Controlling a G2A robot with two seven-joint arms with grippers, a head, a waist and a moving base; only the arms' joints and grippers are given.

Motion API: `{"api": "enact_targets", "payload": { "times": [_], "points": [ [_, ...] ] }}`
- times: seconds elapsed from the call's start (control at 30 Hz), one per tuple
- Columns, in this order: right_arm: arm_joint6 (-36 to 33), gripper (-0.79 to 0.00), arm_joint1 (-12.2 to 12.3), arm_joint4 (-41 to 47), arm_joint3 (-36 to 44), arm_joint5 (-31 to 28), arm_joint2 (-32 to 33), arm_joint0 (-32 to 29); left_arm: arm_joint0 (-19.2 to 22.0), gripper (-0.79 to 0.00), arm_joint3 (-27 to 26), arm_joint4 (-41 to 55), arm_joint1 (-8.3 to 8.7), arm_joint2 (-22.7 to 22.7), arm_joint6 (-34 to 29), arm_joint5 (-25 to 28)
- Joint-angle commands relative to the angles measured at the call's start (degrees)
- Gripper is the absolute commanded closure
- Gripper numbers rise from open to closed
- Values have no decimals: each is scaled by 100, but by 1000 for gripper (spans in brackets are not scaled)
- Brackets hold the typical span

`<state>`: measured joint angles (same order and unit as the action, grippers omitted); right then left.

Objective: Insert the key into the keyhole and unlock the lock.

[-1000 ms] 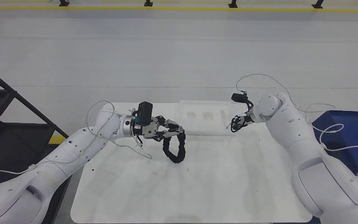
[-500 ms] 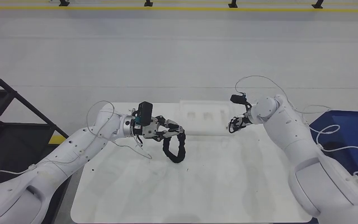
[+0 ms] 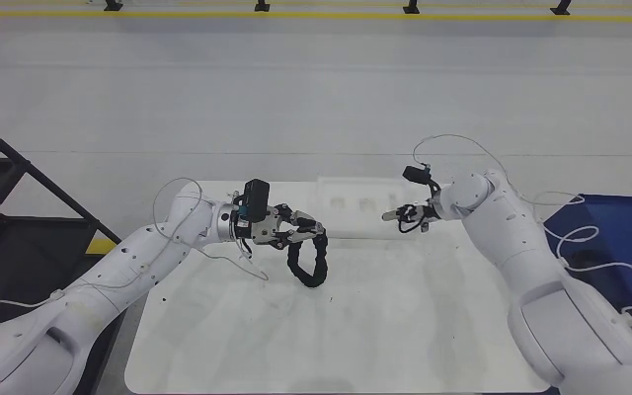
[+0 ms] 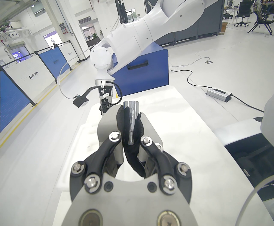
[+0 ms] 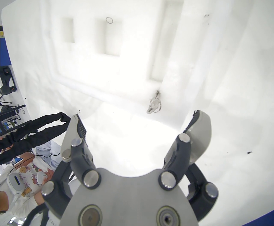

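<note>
**Cable lock held in the left gripper; key loose on the table under the wide right gripper**

Top view. The left gripper (image 3: 308, 230) is clamped on the lock (image 3: 308, 262), a black fabric-sleeved cable loop that hangs from the fingers toward the near side, above the white table (image 3: 346, 326). The right gripper (image 3: 403, 215) is well apart to the right, over the right end of the white foam tray (image 3: 360, 190) at the table's far side. The tray lies between the two grippers, with bare table surface across the whole near half.

Left wrist view. The left gripper (image 4: 128, 126) has its fingers closed narrowly on the lock (image 4: 131, 116). The lock's polished chrome barrel stands up between the pads, its round end uppermost, with black sleeve on both sides of it. The right gripper (image 4: 104, 107) points down at the table's far end. The table's far edge runs alongside a blue cabinet (image 4: 147, 72).

Right wrist view. The right gripper (image 5: 137, 119) is spread wide and holds nothing. The key (image 5: 154, 104), small and silver with a ring on it, lies beyond the fingertips, between their lines. It rests against the foam tray (image 5: 128, 68) at the end of a long slot. A loose ring (image 5: 109, 20) sits in a square recess farther off. The lock (image 5: 32, 130) shows at the edge.
</note>
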<state>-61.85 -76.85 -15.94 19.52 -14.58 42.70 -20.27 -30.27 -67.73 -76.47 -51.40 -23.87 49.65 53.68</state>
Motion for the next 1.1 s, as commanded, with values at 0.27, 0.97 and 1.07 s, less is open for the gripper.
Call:
{"api": "enact_targets", "payload": {
  "times": [0.27, 0.97, 1.07],
  "points": [
    [308, -376, -71, -183, 278, 522, -56, -151, 0, 0, 0, 0, 0, 0, 0, 0],
    [276, -6, -189, -739, 412, 1517, -216, -215, 0, 0, 0, 0, 0, 0, 0, 0],
    [299, 0, -224, -871, 395, 1629, -269, -191, 0, 0, 0, 0, 0, 0, 0, 0]
  ]
}}
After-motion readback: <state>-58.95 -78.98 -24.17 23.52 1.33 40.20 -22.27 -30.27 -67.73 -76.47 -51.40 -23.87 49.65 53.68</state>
